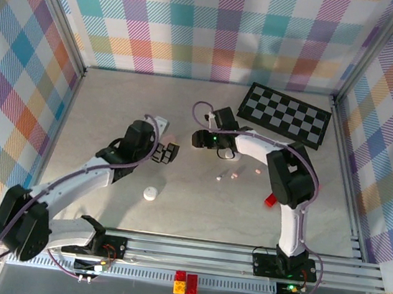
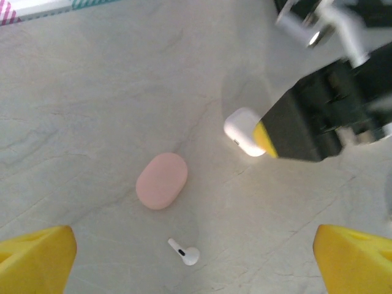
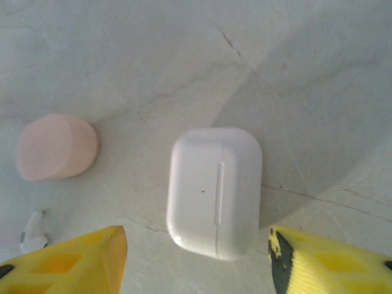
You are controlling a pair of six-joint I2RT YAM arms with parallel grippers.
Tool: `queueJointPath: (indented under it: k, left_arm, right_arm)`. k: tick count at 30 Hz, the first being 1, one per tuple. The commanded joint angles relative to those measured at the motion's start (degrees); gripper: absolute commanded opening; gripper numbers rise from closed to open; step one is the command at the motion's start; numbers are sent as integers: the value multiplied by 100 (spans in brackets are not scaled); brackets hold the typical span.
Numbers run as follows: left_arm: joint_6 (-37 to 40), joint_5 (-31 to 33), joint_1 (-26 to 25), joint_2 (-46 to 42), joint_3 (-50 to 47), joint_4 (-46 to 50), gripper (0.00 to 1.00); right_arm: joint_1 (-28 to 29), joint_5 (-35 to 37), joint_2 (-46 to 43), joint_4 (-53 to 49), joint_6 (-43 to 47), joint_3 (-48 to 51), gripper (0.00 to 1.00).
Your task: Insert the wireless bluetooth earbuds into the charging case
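- white charging case (image 3: 214, 193) lid closed, long axis top to bottom of frame
- white earbud (image 2: 185, 252), stem pointing upper left
- right gripper (image 3: 196, 245) spread astride it, left gripper (image 2: 195, 263) spread wide

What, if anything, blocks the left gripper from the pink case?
Likely nothing, so yes. The left gripper is open and the pink case lies bare ahead of it. The right gripper is off to one side at the white case.
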State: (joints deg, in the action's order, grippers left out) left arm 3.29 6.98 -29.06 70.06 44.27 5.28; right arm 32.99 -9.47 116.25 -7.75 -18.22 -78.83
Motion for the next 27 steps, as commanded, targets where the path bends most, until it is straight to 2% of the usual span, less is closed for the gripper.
queueJointPath:
  k: [1,5,12,21,24,27]
  left_arm:
    - [570,55,136,564,461,562,96]
    - [1035,-261,369,1372,1192,1009,95]
    - [1585,-253,570,2747,2477,2161,95]
    - [2348,-47,689,4079,3751,3252,90]
    - [2377,-193,764,4305,3965,3299,80]
    - [2376,-388,814,4482,4106,3313,76]
  right_arm:
    - [-30,183,-846,96,420,223,65]
    - [-37,352,-1666,383,595,895,65]
    - [-56,679,-2715,361,640,1784,66]
    - [-100,833,-3142,341,523,2214,66]
    - [-96,806,-3143,336,507,2238,66]
    - [-100,781,-3122,336,497,2240,67]
